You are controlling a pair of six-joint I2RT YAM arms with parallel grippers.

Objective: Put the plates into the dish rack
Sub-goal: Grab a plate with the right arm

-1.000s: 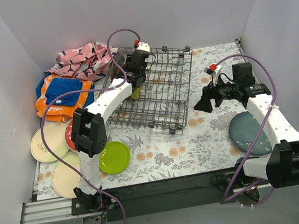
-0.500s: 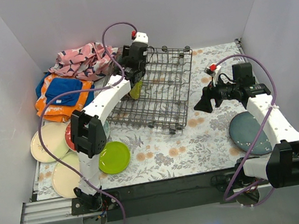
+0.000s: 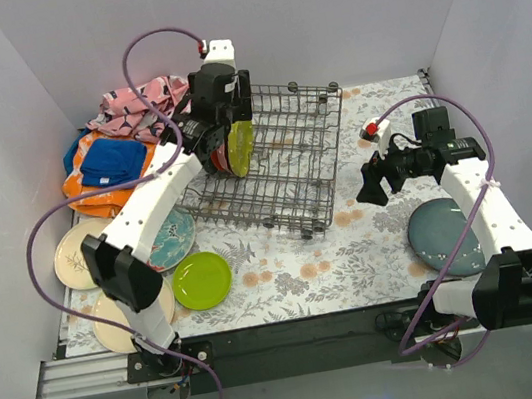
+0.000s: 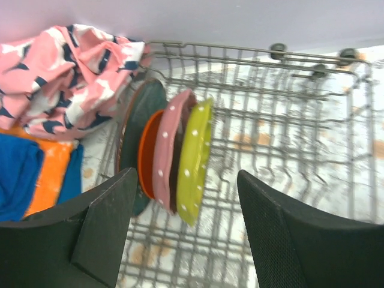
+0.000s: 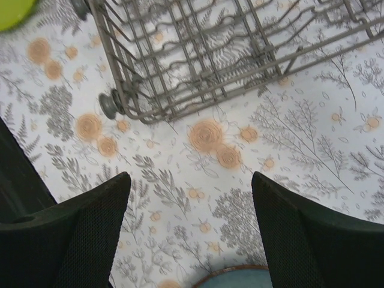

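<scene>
We saw the left end effector [image 4: 183, 183] and the right end effector [image 5: 190, 180] open and empty, the lime plate [image 4: 195, 156] racked. Next, we judged, grasp the blue-grey plate [image 3: 444, 237].

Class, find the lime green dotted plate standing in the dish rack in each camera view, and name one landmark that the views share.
Top external: lime green dotted plate upright at the left end of the dish rack.
Left wrist: the plate at picture centre.
Right wrist: not in view.
Shared landmark: the dish rack.

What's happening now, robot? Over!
Left gripper open above dish rack. Right gripper open, empty. Four plates racked; others on table. Nothing blocking.
</scene>
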